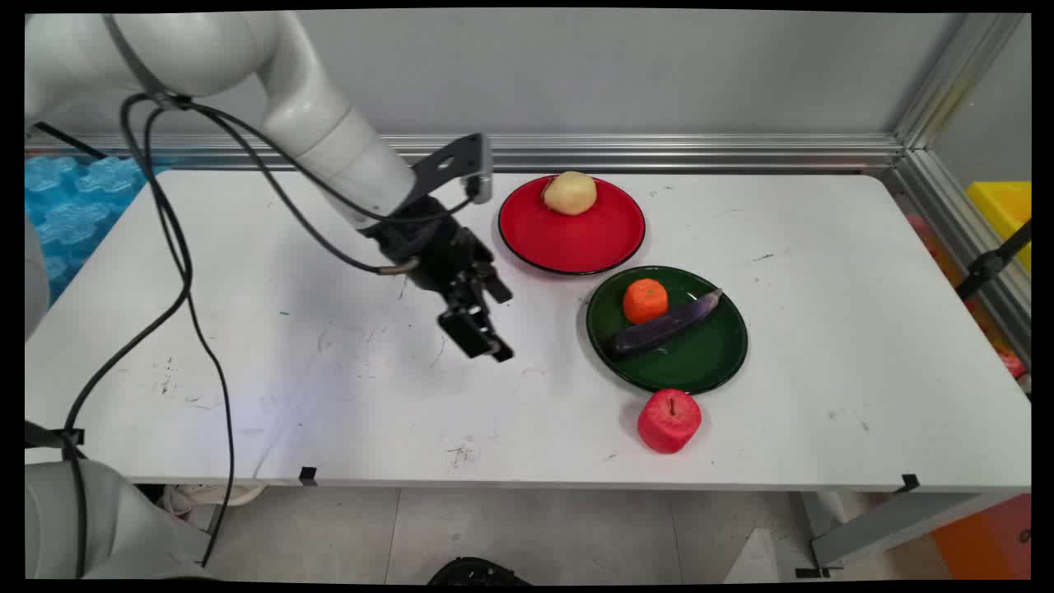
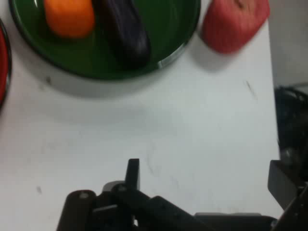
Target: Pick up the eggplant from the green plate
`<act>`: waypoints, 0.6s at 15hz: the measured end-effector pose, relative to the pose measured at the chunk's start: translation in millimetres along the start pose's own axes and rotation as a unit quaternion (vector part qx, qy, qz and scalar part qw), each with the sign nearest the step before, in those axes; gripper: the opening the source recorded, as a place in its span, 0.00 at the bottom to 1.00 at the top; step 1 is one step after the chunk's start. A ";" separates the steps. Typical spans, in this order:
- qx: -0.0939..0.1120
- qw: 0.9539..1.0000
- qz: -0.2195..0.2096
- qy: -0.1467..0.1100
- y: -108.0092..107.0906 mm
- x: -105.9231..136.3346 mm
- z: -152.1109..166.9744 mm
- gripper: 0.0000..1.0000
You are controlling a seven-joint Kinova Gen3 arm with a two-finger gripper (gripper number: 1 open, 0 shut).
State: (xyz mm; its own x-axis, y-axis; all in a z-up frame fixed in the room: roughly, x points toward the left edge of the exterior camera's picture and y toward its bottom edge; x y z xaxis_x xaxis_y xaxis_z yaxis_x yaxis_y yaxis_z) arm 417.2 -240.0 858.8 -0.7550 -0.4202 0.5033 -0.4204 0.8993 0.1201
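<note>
Gripper [image 1: 486, 325] released, empty, over bare desk [image 1: 329, 362] | nearest: green plate [image 1: 725, 362] w/ eggplant [image 1: 663, 327], orange [image 1: 645, 300]

Flat white table [image 1: 247, 329] — scuffed surface, carrying all items. Round red plate [image 1: 576, 243] holds a pale yellow potato [image 1: 570, 193] at its far rim. Round dark green plate [image 1: 700, 362] just beside it holds an orange fruit [image 1: 645, 300] touching a purple eggplant [image 1: 663, 325]. A red apple [image 1: 669, 421] stands just beside the green plate's near rim — on the table.

Green plate [image 2: 183, 38] and apple [image 2: 233, 24] cut off above.
</note>
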 end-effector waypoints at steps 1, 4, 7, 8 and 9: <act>0.006 1.000 0.000 0.007 0.7 7.5 5.3 1.00; 0.026 0.999 -0.001 0.024 3.1 26.7 21.9 1.00; 0.046 0.998 -0.004 0.033 4.5 39.2 38.6 1.00; 0.052 0.998 -0.005 0.035 4.9 43.2 45.9 1.00; 0.058 0.998 -0.007 0.037 5.6 46.3 53.4 1.00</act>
State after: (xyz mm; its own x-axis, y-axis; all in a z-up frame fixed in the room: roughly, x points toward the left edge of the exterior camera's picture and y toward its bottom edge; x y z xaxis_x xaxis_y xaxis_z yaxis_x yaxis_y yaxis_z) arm 353.1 -260.9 837.0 -0.7112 -0.4177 0.5655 -0.4887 0.8720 0.0295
